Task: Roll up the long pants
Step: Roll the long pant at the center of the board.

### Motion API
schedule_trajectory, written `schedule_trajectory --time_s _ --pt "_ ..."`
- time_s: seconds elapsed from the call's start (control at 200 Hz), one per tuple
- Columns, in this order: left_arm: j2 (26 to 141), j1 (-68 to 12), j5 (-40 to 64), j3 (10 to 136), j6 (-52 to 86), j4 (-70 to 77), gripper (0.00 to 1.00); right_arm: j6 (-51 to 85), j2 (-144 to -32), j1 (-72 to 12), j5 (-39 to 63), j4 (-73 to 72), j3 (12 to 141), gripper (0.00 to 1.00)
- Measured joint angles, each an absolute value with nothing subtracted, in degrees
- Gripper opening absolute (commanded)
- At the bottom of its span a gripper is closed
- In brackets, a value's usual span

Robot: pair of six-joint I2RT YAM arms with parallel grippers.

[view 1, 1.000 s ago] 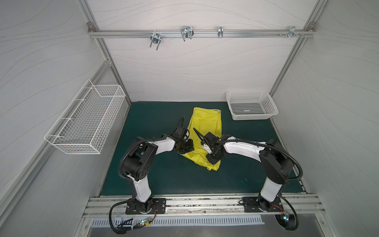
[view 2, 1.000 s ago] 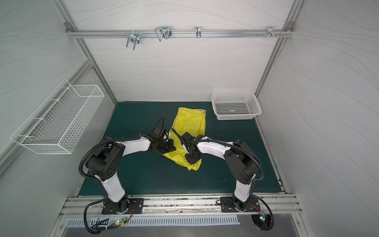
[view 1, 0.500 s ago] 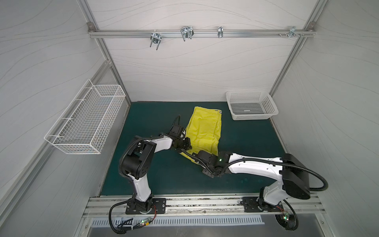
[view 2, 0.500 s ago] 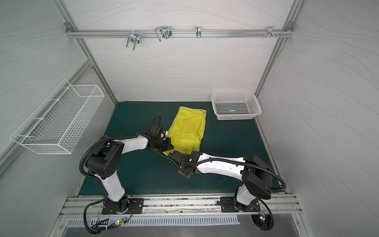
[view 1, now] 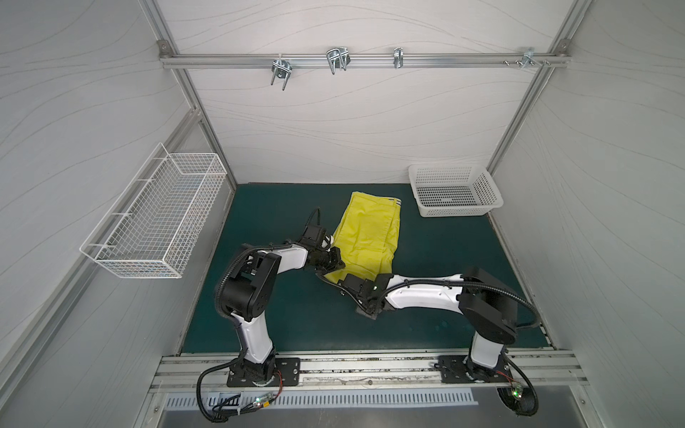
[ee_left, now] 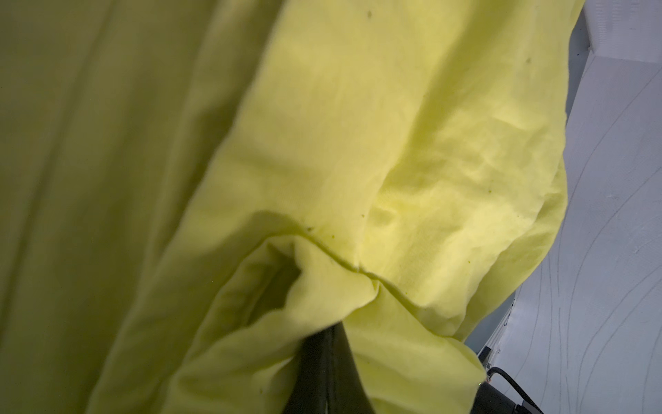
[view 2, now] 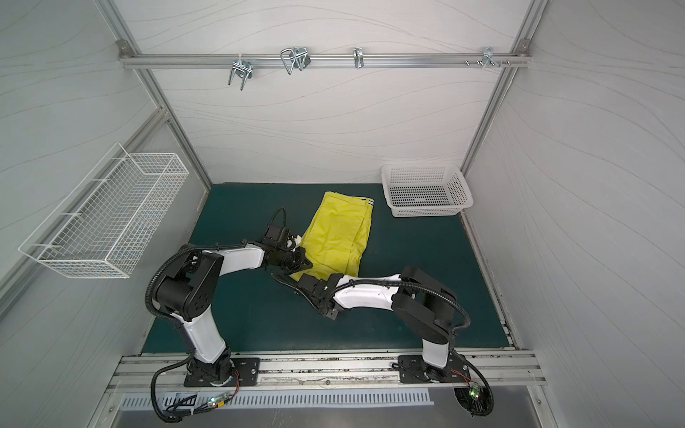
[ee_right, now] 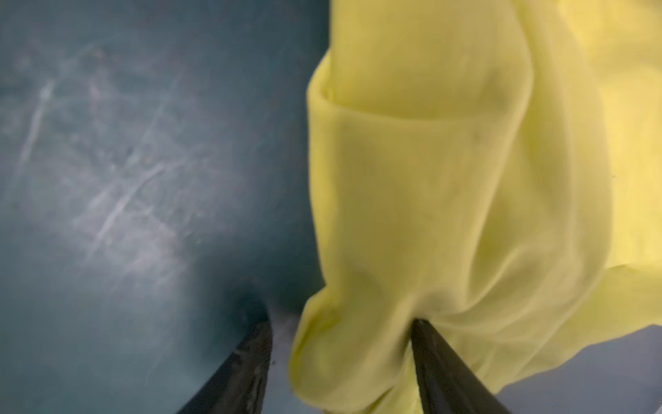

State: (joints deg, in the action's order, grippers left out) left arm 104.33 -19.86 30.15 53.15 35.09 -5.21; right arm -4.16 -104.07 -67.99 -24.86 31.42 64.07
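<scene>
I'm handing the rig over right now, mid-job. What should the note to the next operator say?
Left gripper: shut on the near corner of the long pants.
Right gripper: open, fabric lying in the gap, not pinched.
Pants: folded into a narrow strip on the green mat, striped waistband at the far end.
Done: folding; no roll visible yet.
Left: roll from the near end toward the waistband.

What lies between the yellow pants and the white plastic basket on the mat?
Nothing but bare green mat: the long pants and the white basket lie apart, as both top views show.
</scene>
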Motion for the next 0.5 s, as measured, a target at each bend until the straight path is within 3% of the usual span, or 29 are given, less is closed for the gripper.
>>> schedule_trajectory --time_s 0.115,0.315,0.5 --pt "104.3 -19.7 30.4 52.8 35.1 -4.5 0.0 -4.6 -105.0 -65.5 -25.0 29.5 64.8 0.53" --pt "104.2 -19.2 30.2 52.8 34.9 -3.9 0.0 -6.3 -108.0 -60.9 -23.6 27.8 67.8 0.0" --pt "101.3 -18.8 30.4 50.4 35.4 -4.7 0.0 -6.5 -107.1 -56.7 -17.5 26.2 67.9 0.0"
